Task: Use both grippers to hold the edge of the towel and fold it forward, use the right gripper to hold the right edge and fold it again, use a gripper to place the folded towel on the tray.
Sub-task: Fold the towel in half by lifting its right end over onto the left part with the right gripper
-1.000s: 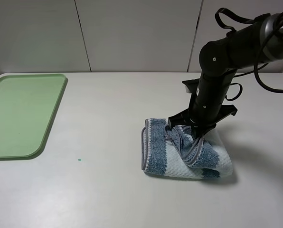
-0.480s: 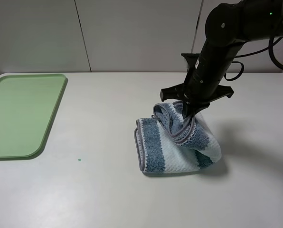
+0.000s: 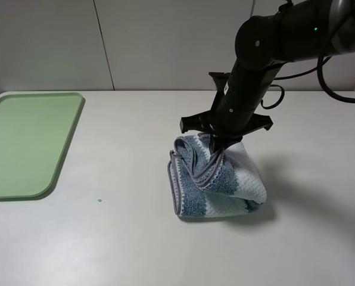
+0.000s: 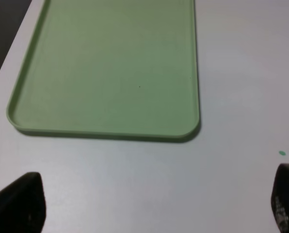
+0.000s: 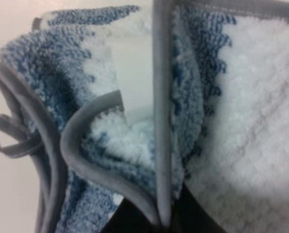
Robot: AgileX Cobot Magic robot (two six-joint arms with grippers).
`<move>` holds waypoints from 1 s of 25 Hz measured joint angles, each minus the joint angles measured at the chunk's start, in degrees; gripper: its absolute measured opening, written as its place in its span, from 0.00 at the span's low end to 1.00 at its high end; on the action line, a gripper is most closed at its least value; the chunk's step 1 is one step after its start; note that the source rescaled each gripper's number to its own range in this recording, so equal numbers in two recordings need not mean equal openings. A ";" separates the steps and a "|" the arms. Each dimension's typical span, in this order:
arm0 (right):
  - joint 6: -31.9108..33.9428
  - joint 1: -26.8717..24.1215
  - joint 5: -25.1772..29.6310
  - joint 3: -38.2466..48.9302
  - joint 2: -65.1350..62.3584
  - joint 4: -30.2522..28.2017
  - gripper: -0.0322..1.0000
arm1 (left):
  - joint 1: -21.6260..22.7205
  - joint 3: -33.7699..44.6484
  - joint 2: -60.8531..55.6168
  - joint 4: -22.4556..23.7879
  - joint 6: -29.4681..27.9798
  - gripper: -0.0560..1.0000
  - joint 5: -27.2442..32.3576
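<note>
The right tool (image 3: 220, 145) is clenched on the towel (image 3: 225, 185), pinching its grey-bound edge (image 5: 161, 121) between the dark fingers. The striped cloth hangs bunched directly below this tool. Its upper fold is raised and its lower folds rest on the worktop (image 3: 130, 238). The tray (image 3: 22, 143) lies well apart from that tool, over on the left arm's side. The left tool (image 4: 152, 201) hovers released, fingers spread wide with bare worktop between them. The tray sits just ahead of it, and a small green dot (image 4: 281, 153) lies near one finger.
</note>
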 joint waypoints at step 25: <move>0.23 0.13 11.77 0.00 -13.65 -9.63 1.00 | 0.00 0.00 0.00 0.00 0.00 0.92 0.00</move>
